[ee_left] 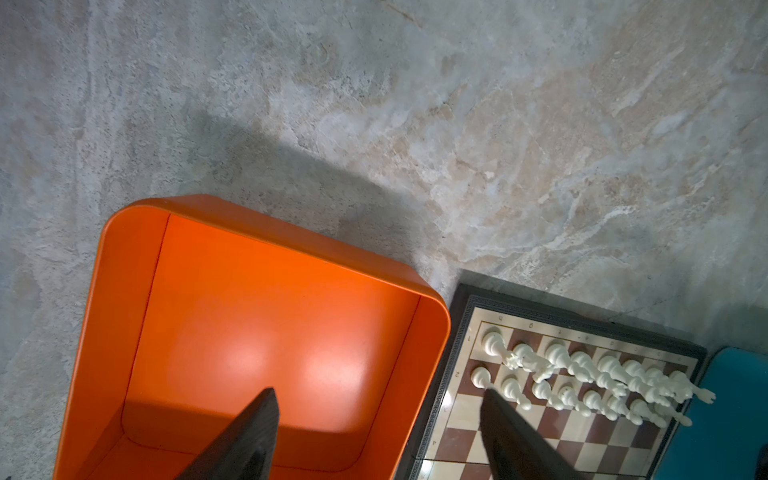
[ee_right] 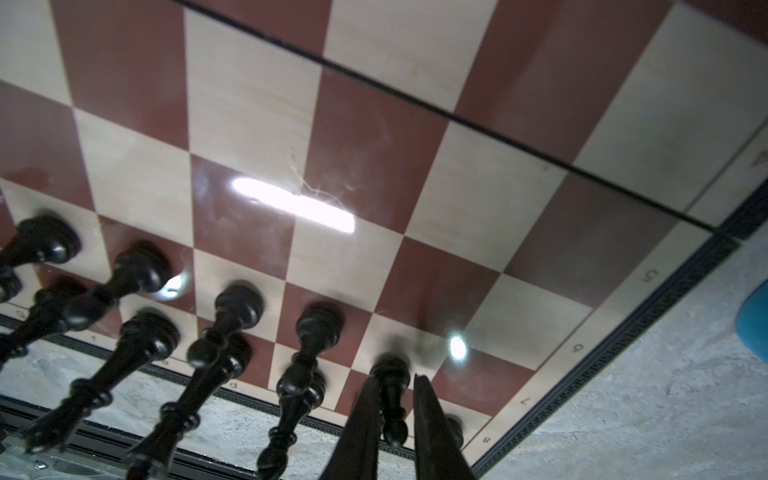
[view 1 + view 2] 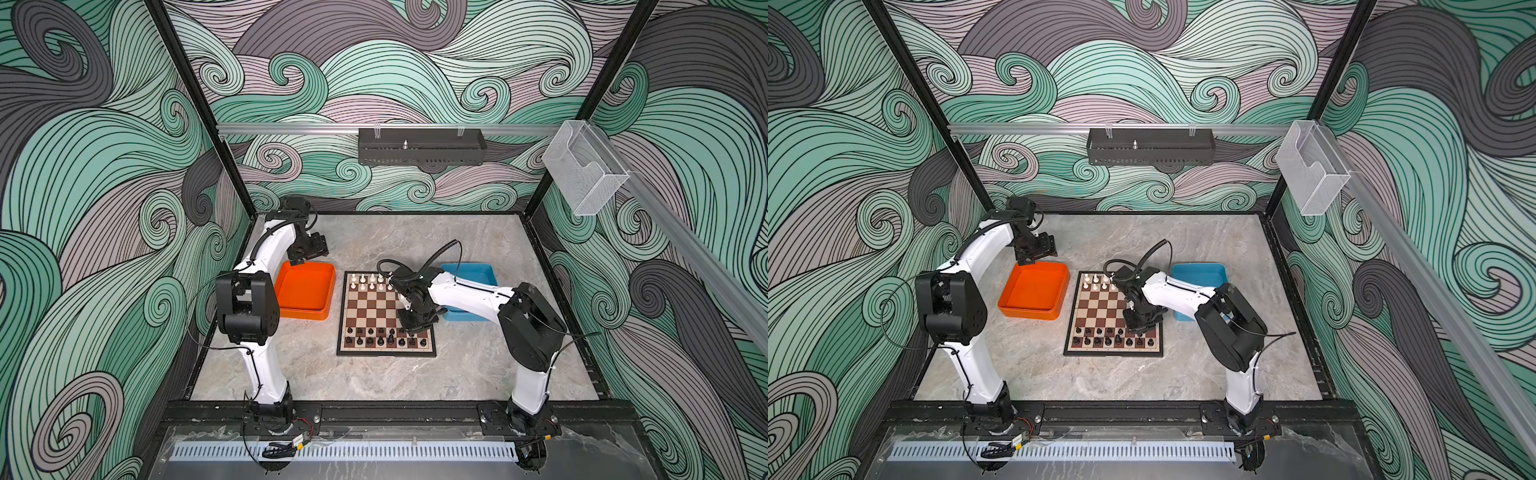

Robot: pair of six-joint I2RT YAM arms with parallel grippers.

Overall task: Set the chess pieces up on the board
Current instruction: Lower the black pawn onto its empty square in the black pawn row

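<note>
Left gripper hangs released, jaws wide apart and holding nothing, over the far edge of the orange tray. No pieces are seen in that tray. The chessboard lies flat mid-table between the two trays. White chessmen fill its two far ranks, upright, one to a square. Black chessmen stand on the two near ranks, glossy, slender, on round bases, none toppled. Right gripper is down over the near right of the board, jaws nearly closed about an upright black pawn whose base rests on its square. One finger lies against the pawn and a sliver of gap shows at the other. Whether it grips or has let go cannot be told. The last square of that pawn rank, beside the frame, appears vacant. Judgement: setup nearly complete, perhaps one pawn outstanding. Blue tray is mostly hidden by the arm, so its contents cannot be checked.
</note>
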